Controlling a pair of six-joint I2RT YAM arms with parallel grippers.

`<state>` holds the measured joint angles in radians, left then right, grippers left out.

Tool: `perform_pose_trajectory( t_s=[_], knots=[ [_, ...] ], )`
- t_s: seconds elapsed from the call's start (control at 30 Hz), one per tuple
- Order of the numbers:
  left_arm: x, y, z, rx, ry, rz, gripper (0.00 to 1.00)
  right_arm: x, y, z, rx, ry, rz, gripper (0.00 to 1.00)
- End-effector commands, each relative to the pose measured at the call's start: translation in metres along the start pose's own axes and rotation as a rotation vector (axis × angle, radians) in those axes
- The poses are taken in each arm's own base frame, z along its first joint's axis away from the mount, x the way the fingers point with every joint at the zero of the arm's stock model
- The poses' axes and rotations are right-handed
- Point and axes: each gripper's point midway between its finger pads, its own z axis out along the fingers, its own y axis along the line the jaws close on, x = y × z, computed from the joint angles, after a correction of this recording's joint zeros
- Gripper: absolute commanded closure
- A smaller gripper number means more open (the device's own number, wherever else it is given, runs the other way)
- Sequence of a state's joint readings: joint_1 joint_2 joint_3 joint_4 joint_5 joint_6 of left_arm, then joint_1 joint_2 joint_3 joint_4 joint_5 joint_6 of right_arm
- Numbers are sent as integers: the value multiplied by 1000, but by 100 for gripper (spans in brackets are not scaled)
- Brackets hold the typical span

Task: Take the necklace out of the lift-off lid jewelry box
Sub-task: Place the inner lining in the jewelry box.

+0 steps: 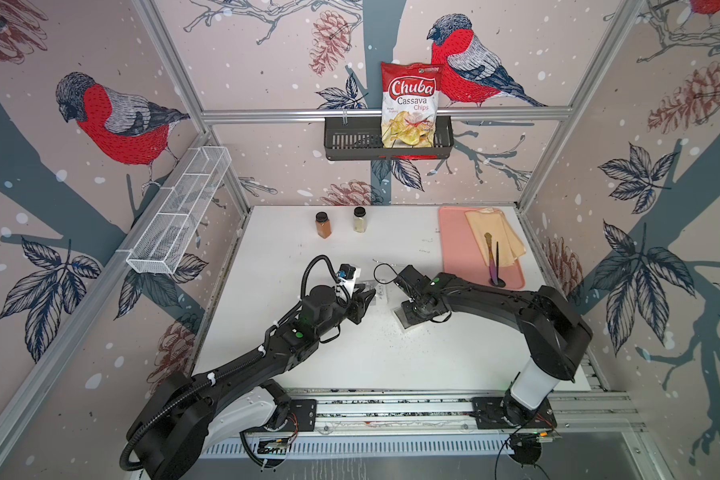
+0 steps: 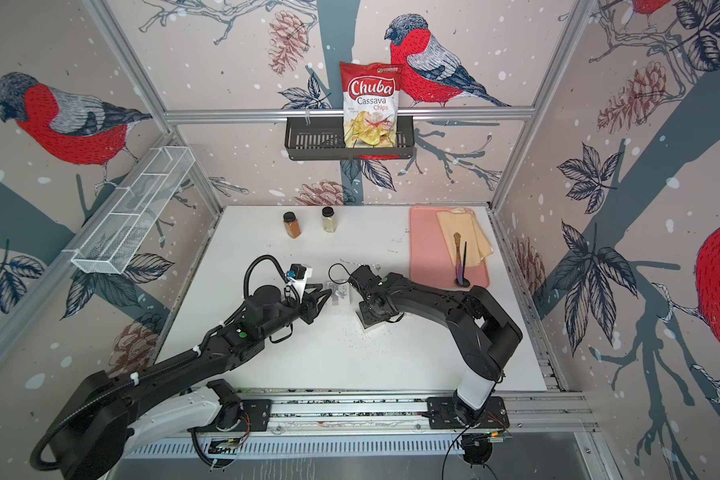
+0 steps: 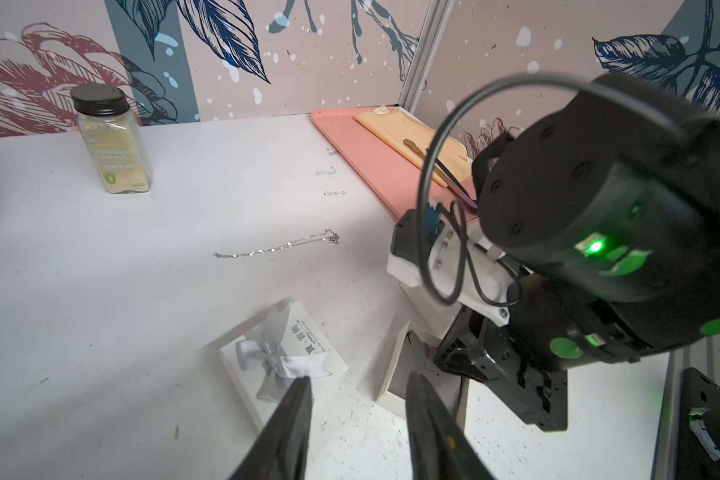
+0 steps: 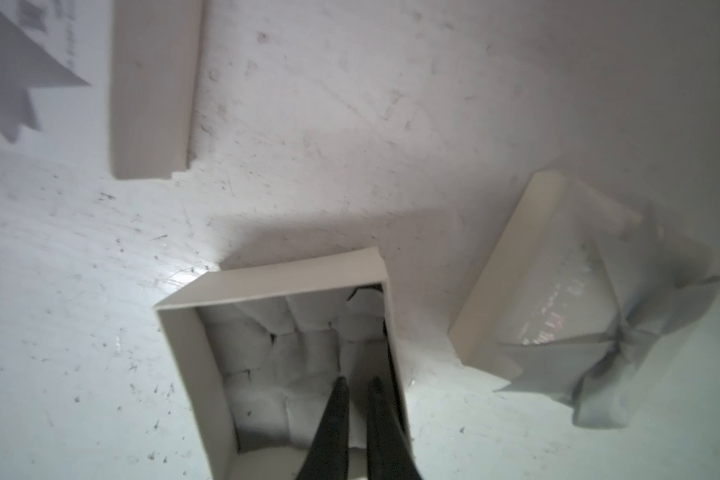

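Necklace [image 3: 275,248]: fine chain, laid straight on table [image 3: 142,291] well ahead of left gripper [image 3: 358,419], jaws parted and empty; judged light, limp, slippery, best pinched mid-chain; right gripper [image 4: 358,386] nearly closed, empty, inside open box [image 4: 267,278]

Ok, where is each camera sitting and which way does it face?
Both top views: overhead at the robot's base side, looking down and back across the table; left arm and right arm show, bases included.
Left wrist: on the left arm, facing across the table to the necklace and bowed lid; left jaws apart, right arm close.
Right wrist: looks down into the open box; right jaws nearly together inside it.
Shared: both wrist views show lid and box.
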<state>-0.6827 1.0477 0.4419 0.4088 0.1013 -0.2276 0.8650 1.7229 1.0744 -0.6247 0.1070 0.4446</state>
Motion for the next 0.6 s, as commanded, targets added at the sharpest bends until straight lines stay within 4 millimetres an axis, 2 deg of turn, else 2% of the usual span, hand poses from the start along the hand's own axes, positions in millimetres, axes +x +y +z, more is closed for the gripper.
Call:
perform_pose_trajectory(
  t_s=[0.0, 0.17, 0.4, 0.57],
  knots=[
    [-10, 9, -4, -56, -21, 25, 58, 11, 0, 11, 7, 43, 12, 90],
    [-17, 11, -11, -71, -48, 28, 57, 13, 6, 22, -17, 58, 6, 90],
    [-17, 13, -14, -80, -56, 26, 56, -8, 0, -8, -3, -48, -6, 87],
    [-16, 12, -13, -72, -55, 19, 56, -31, 1, -13, -8, -108, -7, 87]
  ],
)
